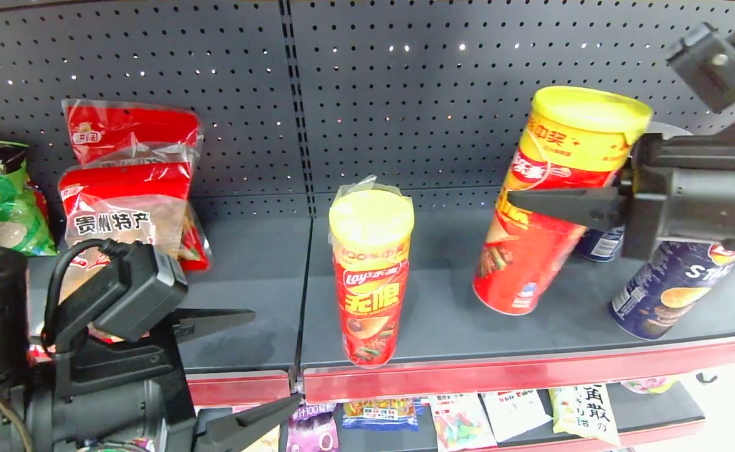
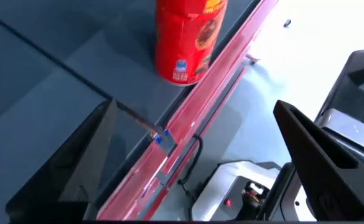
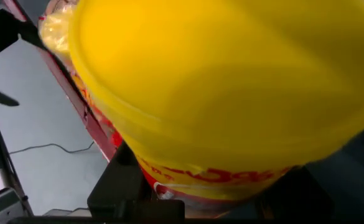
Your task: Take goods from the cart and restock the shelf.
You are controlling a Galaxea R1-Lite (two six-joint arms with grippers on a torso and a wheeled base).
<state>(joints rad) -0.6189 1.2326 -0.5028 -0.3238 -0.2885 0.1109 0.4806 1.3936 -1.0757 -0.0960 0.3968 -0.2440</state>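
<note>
Right gripper (image 1: 530, 188) holds tilted red can (image 1: 527, 263); blue can (image 1: 599, 245) behind mostly hidden.

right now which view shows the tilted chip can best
Head view: the tilted chip can shows top to base. Right wrist view gives mainly its yellow lid; left wrist view shows the upright can instead.

Two red snack bags (image 1: 130, 182) lean back, one behind the other, against a grey wall full of little holes (image 1: 405, 113). A green snack bag (image 1: 3, 210) sits just to the left of the red snack bags, and far off to their right is a dark blue can (image 1: 671, 289) with another blue can (image 1: 600, 243) close behind it. Lower down and to the right of the red snack bags, small packets (image 1: 461, 424) lie in a row.
</note>
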